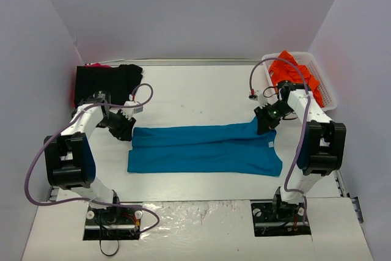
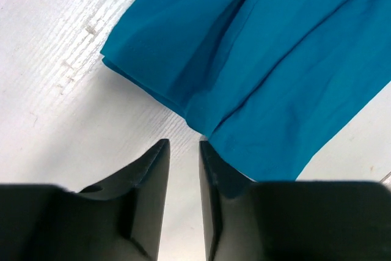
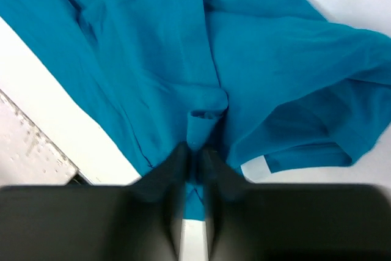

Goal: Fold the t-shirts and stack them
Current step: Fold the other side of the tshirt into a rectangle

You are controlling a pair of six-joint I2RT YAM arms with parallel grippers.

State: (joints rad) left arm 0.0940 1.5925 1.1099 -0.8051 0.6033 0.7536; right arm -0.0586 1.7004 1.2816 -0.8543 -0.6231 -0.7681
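We see a white surface carrying three things. A teal t-shirt lies flat across its middle, folded into a long band. Beyond that shirt's left end we find a black t-shirt folded flat, and beyond its right end a white slotted basket stands on the surface.

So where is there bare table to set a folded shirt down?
Widest: the far table strip between black t-shirts and white basket. Also the near strip between teal t-shirt and arm bases. Crowded around left gripper and right gripper.
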